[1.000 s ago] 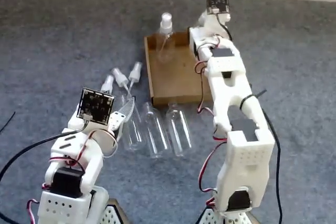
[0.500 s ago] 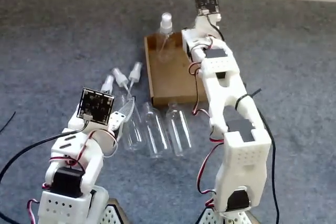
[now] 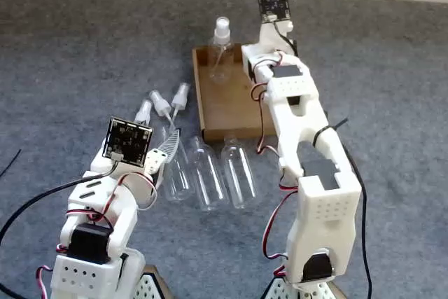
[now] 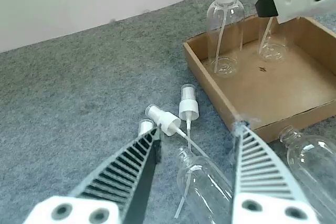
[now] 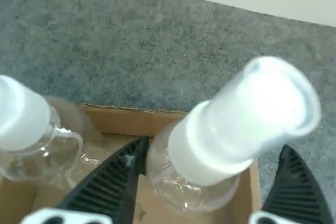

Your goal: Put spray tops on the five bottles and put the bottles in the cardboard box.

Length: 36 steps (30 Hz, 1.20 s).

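At 12 o'clock on the worktop [image 3: 70,54]: second capped bottle going into the cardboard box [image 3: 227,113].

We judge the step in hand to be boxing. The right claw [image 5: 212,148] straddles a capped bottle [image 5: 241,119] near the box's 1 o'clock corner, with its fingers apart: one lies against the bottle shoulder and the other shows a gap. Another capped bottle [image 3: 220,54] stands at the 11 o'clock corner. The right arm stretches long from 5 o'clock, wrist pitched down. The left claw [image 4: 197,129] hangs spread at 8 o'clock above three loose spray tops [image 3: 180,96]. Three uncapped bottles [image 3: 206,173] lie at 6 o'clock of the box. Next, the right claw should lift straight clear without tipping the bottle. Capping then calls for one claw to steady a bottle while the other seats a top.
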### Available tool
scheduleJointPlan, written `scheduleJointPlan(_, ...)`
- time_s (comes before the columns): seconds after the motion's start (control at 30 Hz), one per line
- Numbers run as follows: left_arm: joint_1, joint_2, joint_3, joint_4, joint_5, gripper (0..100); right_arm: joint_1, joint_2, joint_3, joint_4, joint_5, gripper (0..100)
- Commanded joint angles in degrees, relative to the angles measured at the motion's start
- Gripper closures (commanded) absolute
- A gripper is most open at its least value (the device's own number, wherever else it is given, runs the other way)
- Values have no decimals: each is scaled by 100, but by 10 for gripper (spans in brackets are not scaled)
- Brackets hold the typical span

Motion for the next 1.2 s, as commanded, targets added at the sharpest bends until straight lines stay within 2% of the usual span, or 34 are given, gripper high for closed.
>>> scheduleJointPlan(0.0, -84, -22, -22, -193, -53, 793, -4, -286, -505, 31, 79, 692)
scheduleJointPlan(0.37, -84, -22, -22, -193, -53, 793, -4, -980, -1833, 1930, 53, 692)
scheduleJointPlan(0.77, -92, -66, 75, -193, -53, 793, -48, -1270, -3626, 6026, 88, 694)
scheduleJointPlan(0.97, -92, -66, 84, -193, -53, 793, -479, -1270, -3758, 7749, 97, 694)
scheduleJointPlan(1.07, -92, -66, 84, -193, -53, 793, -725, -1341, -3705, 7811, 97, 694)
scheduleJointPlan(1.17, -101, -66, 84, -193, -53, 793, -1042, -1508, -2949, 7811, 114, 694)
